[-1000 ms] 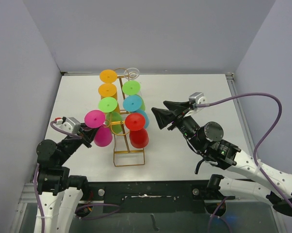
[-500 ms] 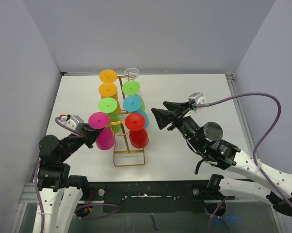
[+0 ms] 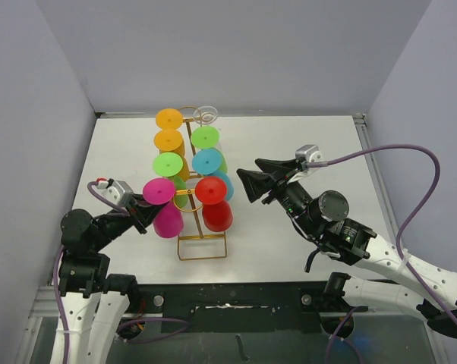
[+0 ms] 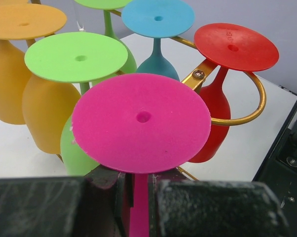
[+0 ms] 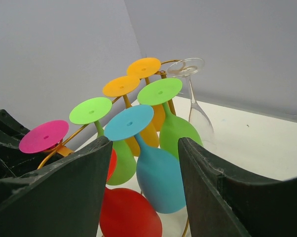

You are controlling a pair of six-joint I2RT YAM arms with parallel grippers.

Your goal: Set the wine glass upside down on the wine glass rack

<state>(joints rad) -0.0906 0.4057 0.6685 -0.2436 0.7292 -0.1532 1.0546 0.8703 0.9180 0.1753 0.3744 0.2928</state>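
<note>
Fingers [image 4: 212, 210] of our left gripper [image 4: 138, 207] pinch the pink wine glass [image 4: 141, 123] by its stem, foot up, so it can hang bowl-down at the front left of the gold rack [image 4: 198, 79], across from the red glass [image 4: 236, 47]. Our right gripper [image 5: 144, 148] hovers with its fingers apart, holding nothing.

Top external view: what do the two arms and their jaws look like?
Both the left arm and right arm have black round joints and white lower links. Each carries a small silver-grey camera box at the wrist, fed by a purple cable. The left gripper and right gripper end in matte black jaws. A small green light glows on the right arm.
</note>
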